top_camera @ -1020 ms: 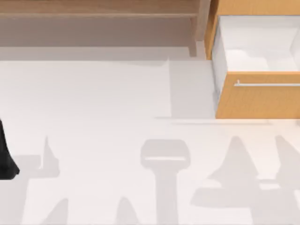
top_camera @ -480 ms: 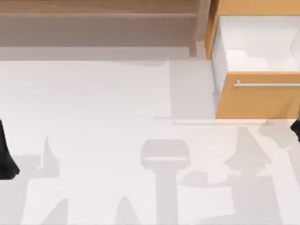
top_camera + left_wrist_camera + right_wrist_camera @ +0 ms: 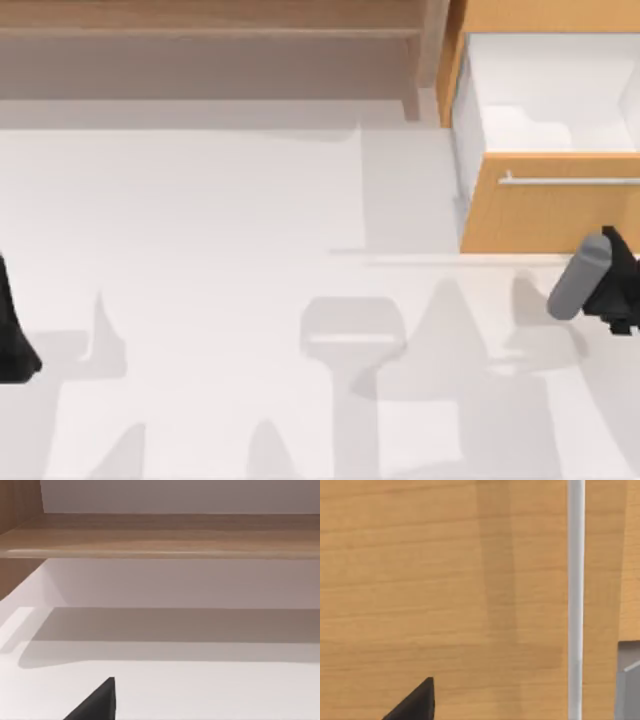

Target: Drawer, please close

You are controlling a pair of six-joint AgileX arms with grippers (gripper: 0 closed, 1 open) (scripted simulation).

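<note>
Top view: drawer (image 3: 550, 215) open, right claw (image 3: 610, 290) just below front.

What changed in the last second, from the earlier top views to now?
The right arm came in from the top view's right edge, and its claw now sits just in front of the drawer front, below the handle. The drawer remains pulled out, nothing grasped. The left claw stayed parked at the left edge.

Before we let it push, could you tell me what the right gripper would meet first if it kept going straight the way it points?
Most likely the drawer's orange-tan front, which its wrist view faces squarely, beside the silver handle. Depth is unclear.
</note>
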